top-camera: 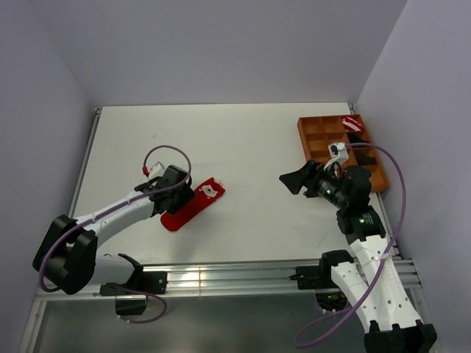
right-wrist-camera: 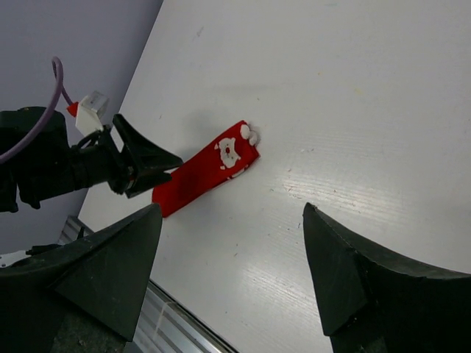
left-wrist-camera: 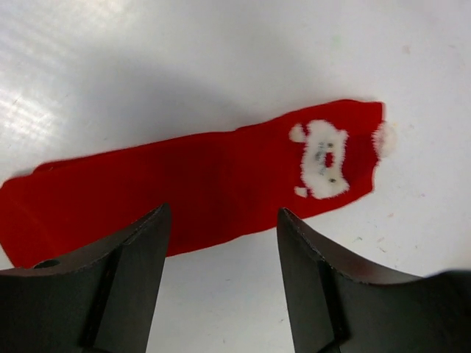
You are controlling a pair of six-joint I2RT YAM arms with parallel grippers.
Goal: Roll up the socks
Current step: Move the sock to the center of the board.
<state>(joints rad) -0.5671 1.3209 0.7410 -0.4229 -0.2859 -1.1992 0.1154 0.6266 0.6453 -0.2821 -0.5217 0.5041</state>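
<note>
Two red socks [top-camera: 200, 204], one on top of the other, lie flat and stretched out on the white table, their white mark [top-camera: 211, 190] at the far-right end. In the left wrist view the socks run across the frame just beyond my left gripper [left-wrist-camera: 224, 213]. That gripper is open, hovers over the socks' near edge and holds nothing. From above, the left gripper [top-camera: 182, 198] sits over the socks' left half. My right gripper [top-camera: 291, 182] hangs open and empty in the air, well to the right of the socks. Its own camera looks past the right gripper [right-wrist-camera: 231, 209] toward the socks [right-wrist-camera: 206, 170].
An orange compartment tray [top-camera: 316, 140] stands at the back right beside the right arm. It holds a red-and-white striped rolled bundle [top-camera: 353, 123] in a far corner cell. Metal rails [top-camera: 221, 279] run along the table's near edge.
</note>
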